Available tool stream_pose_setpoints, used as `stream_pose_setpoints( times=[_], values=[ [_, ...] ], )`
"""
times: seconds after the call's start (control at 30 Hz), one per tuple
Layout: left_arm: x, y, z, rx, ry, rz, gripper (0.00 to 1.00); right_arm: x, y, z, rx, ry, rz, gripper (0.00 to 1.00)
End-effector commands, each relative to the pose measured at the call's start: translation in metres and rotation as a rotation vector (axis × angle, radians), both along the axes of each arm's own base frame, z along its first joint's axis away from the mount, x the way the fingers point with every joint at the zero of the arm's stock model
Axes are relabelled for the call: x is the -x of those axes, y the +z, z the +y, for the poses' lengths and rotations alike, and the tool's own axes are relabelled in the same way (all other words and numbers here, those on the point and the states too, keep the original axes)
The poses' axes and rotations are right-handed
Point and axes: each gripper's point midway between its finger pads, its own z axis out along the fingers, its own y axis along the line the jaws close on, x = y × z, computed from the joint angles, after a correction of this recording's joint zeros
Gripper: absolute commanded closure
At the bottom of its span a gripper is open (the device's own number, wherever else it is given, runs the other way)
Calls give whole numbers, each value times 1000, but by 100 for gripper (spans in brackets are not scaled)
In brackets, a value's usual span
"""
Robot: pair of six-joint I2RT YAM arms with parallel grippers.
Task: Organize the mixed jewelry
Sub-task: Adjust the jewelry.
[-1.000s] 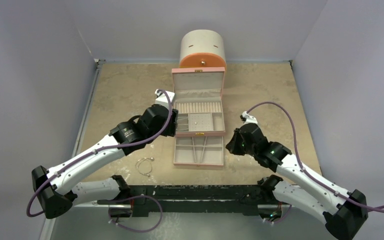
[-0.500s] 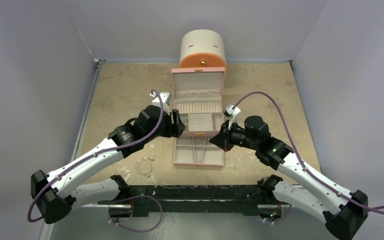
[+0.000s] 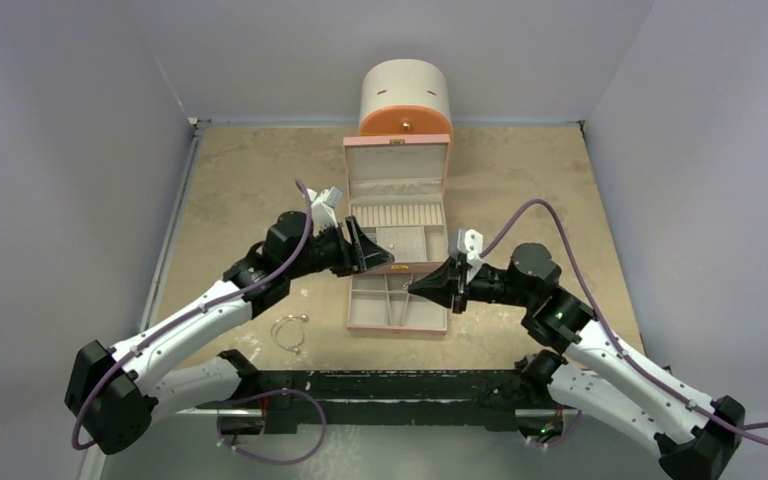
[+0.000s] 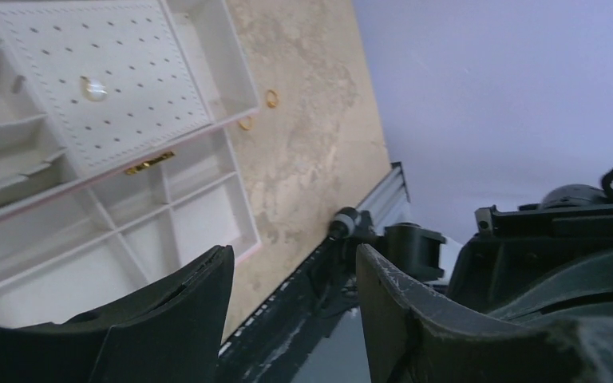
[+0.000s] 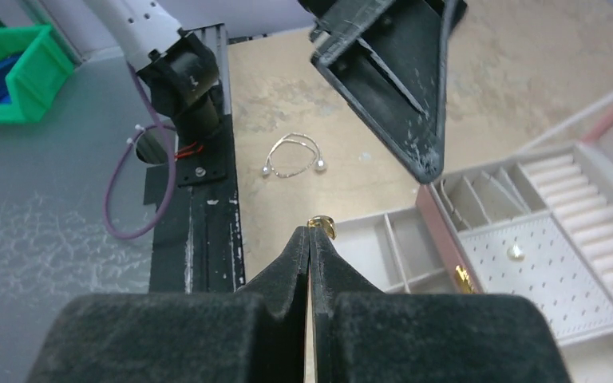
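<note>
Right claw (image 5: 310, 233), pinched closed on a tiny gold metal piece (image 5: 322, 225), has swung left over the open pink jewelry box's (image 3: 397, 165) near tray. Left claw (image 4: 295, 267), spread wide and empty, has moved right over the box. Thin silvery wire bangle (image 3: 288, 331) is unmoved on the beige surface (image 3: 250, 180).

table (image 3: 250, 190): pink box (image 3: 397, 165), round cabinet (image 3: 405, 95), wire bangle (image 3: 288, 331), perhaps gold rings (image 4: 271, 98)

We counted one wire bangle (image 5: 291, 155), two small gold rings (image 4: 271, 98), one further gold piece (image 5: 322, 226), one stud (image 4: 92, 88), one pink jewelry box (image 3: 397, 160) and one round drawer cabinet (image 3: 405, 95).
</note>
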Motion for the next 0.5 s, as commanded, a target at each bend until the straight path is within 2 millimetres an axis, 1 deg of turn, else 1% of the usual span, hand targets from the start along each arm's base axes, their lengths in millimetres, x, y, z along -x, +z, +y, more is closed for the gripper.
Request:
stream_pose_setpoints(
  times=[0.0,0.17,0.3,0.4,0.47],
  values=[
    [15,53,-18,261,-97,-3,43,15,24,4,-65,135,-265,100],
    [31,78,-18,398,-143,13,45,24,34,7,-101,206,-365,100],
    [42,88,-17,467,-176,27,46,29,45,11,-150,250,-404,100],
    [51,100,-15,538,-213,25,48,30,53,14,-185,262,-411,100],
    [56,105,-14,559,-235,21,48,32,59,15,-213,271,-413,100]
  ],
)
